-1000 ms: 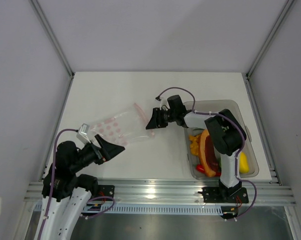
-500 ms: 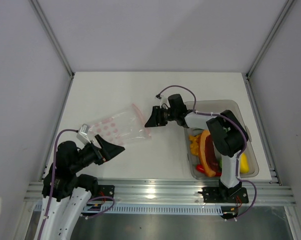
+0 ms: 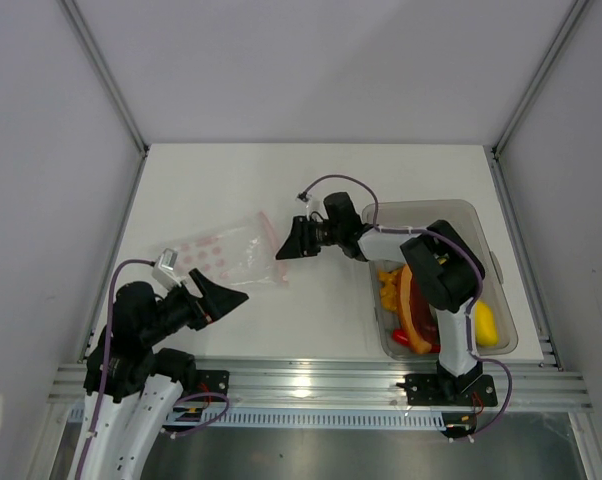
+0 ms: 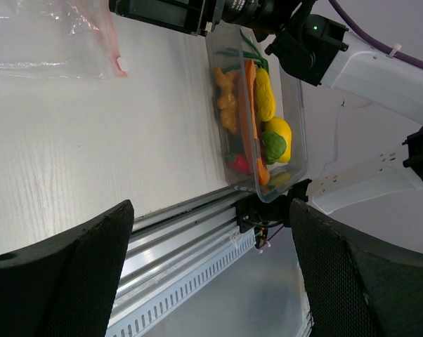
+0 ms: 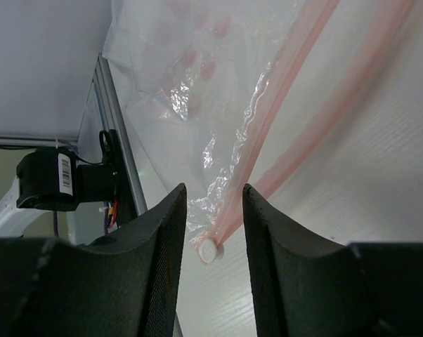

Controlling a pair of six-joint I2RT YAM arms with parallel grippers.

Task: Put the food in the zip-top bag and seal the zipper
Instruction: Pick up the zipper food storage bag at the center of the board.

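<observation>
The zip-top bag (image 3: 221, 256) lies flat on the white table, left of centre, with its pink zipper (image 3: 270, 235) along its right edge. My right gripper (image 3: 287, 245) is at that edge. In the right wrist view its jaws (image 5: 213, 203) stand narrowly open on either side of the zipper (image 5: 282, 105) and its white slider (image 5: 211, 250), with gaps showing. The food (image 3: 411, 300) lies in the clear bin (image 3: 501, 290) at the right. My left gripper (image 3: 224, 290) is wide open and empty by the table's front edge, in front of the bag; the left wrist view (image 4: 211, 274) shows nothing between its jaws.
The left wrist view shows the bin (image 4: 299, 133) with yellow, orange, green and red toy foods (image 4: 257, 105), and the bag's corner (image 4: 43, 35). An aluminium rail (image 3: 311, 382) runs along the table's front edge. Walls close in the left, back and right.
My right gripper has moved left, and the bag's zipper edge has shifted left with it. My left arm has not moved.
</observation>
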